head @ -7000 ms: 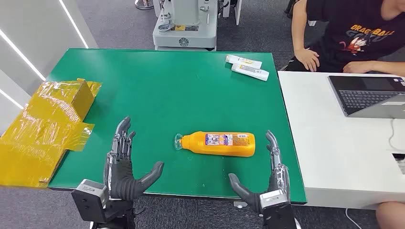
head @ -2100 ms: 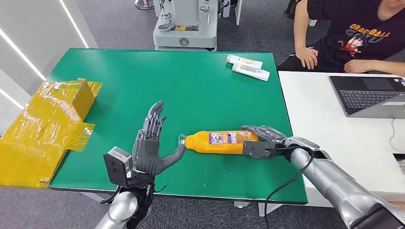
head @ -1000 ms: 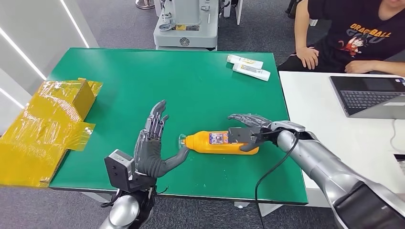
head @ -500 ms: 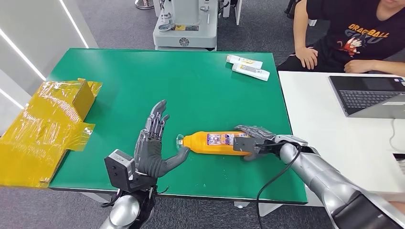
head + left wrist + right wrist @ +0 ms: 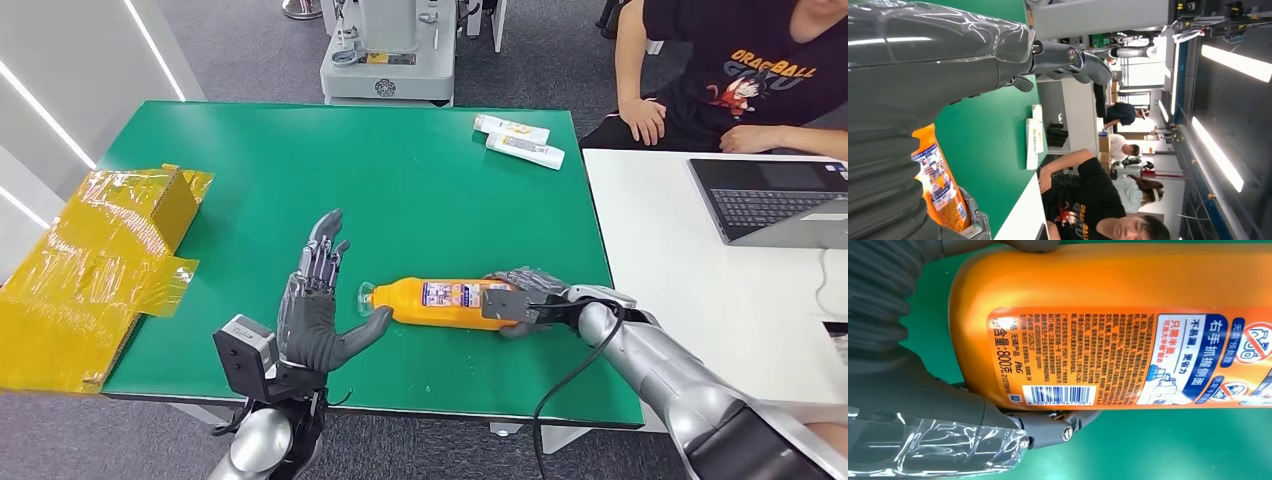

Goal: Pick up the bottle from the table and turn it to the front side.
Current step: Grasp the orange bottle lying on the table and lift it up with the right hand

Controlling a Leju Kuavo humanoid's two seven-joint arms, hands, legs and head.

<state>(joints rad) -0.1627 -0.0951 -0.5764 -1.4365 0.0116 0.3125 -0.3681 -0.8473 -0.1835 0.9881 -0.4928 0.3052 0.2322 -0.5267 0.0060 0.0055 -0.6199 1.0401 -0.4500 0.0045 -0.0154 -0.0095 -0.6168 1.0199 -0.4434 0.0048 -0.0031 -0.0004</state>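
Note:
An orange bottle (image 5: 445,301) lies on its side on the green table (image 5: 300,170), clear cap (image 5: 367,296) pointing left, back label with a barcode (image 5: 1058,394) facing up. My right hand (image 5: 522,300) grips its bottom end, fingers (image 5: 1048,429) wrapped around both sides. My left hand (image 5: 315,305) stands open, palm toward the cap, its thumb just below the neck; whether it touches I cannot tell. The left wrist view shows the bottle (image 5: 940,192) beyond the left hand (image 5: 948,65).
A yellow taped cardboard box (image 5: 105,255) sits at the table's left edge. Two white tubes (image 5: 520,140) lie at the far right corner. A white table (image 5: 700,300) with a laptop (image 5: 770,200) adjoins on the right, where a person (image 5: 730,80) sits.
My right hand came in from the right and closed on the bottle's bottom end. The bottle has slid a little left, toward the left hand, which moved in earlier and now holds still.

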